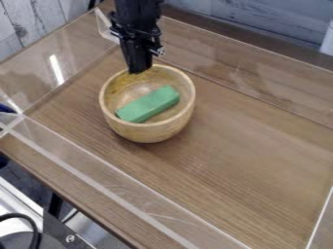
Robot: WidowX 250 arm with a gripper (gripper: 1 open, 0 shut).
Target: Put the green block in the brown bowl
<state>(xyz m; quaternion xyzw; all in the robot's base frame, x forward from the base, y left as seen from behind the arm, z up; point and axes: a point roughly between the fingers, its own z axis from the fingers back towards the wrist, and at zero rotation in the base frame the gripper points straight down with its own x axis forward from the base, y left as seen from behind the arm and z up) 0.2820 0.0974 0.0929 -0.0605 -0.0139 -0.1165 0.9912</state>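
Observation:
The green block (pixel 147 104) lies flat inside the brown bowl (pixel 178 120), slanted from lower left to upper right on the paler inner floor. The bowl stands on the wooden table, left of centre. My gripper (pixel 136 69) hangs straight down over the bowl's far rim, just above and behind the block. Its dark fingers are pressed together with nothing between them, and they do not touch the block.
A wooden tabletop (pixel 247 156) runs wide to the right and front of the bowl. Clear plastic walls (pixel 78 165) ring the table at the left, front and back edges. A white planked wall stands at the back left.

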